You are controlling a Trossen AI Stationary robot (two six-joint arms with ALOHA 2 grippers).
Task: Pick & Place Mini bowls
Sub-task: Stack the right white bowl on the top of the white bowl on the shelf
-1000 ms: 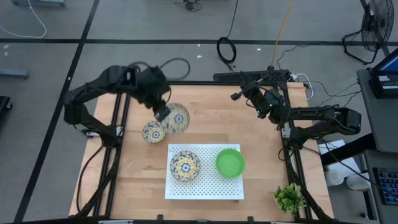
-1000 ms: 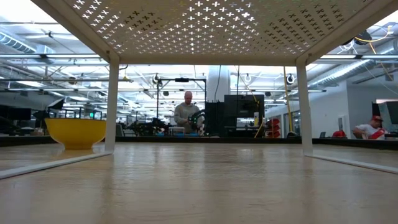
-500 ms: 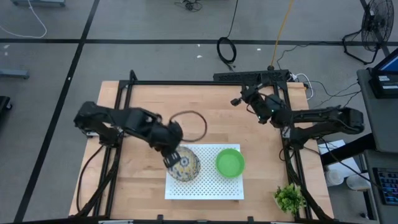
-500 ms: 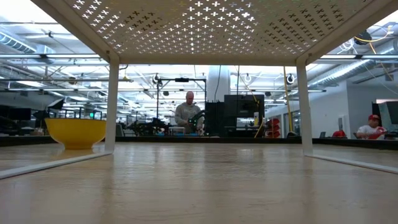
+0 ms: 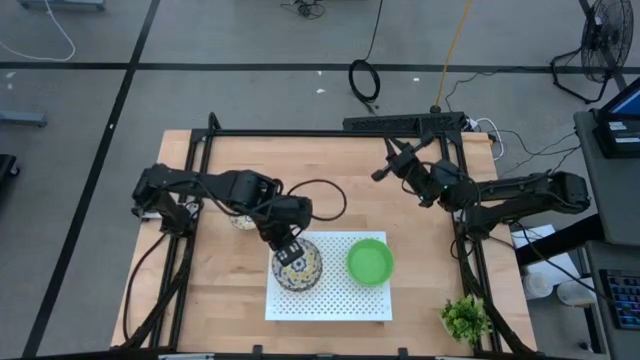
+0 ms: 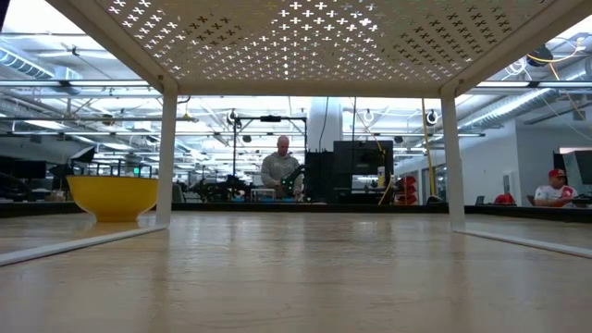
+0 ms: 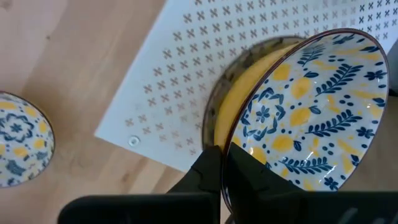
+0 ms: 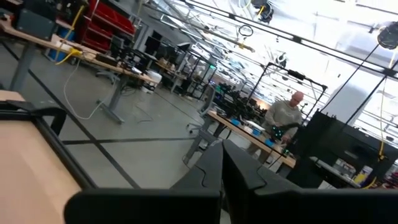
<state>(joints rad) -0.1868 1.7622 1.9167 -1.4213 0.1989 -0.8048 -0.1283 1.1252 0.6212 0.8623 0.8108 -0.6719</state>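
My left gripper (image 5: 288, 248) is over the left part of the white perforated stand (image 5: 330, 300), shut on a white bowl with a blue-and-yellow pattern (image 7: 311, 112). Under that bowl, a second patterned bowl (image 5: 303, 272) sits on the stand, only its dark rim (image 7: 214, 87) showing. A plain green bowl (image 5: 370, 261) stands on its base on the stand's right part. A third patterned bowl (image 5: 240, 218) (image 7: 18, 146) rests on the wooden table beside the stand, half under my left arm. My right gripper (image 5: 380, 172) hovers shut over the table's far right part, touching nothing. My left gripper pinches the patterned bowl's rim (image 7: 229, 146), one finger (image 7: 208, 171) outside against the yellow wall and one finger (image 7: 252, 180) inside. The fingers come from above, slanting from the table's left. The bowl is tilted, its underside over the lower bowl; whether they touch, I cannot tell.
The stand is a raised shelf on thin white legs (image 6: 166, 157); the low view looks under it and shows a yellow-walled bowl (image 6: 113, 196) on the table. A small green plant (image 5: 465, 318) stands at the near right corner. Bare wood lies at the table's far middle.
My left gripper has carried the patterned bowl from the far left of the table, beside the bowl that stays there, toward the near edge and right, bringing it over the patterned bowl on the stand. My right arm has shifted a little.
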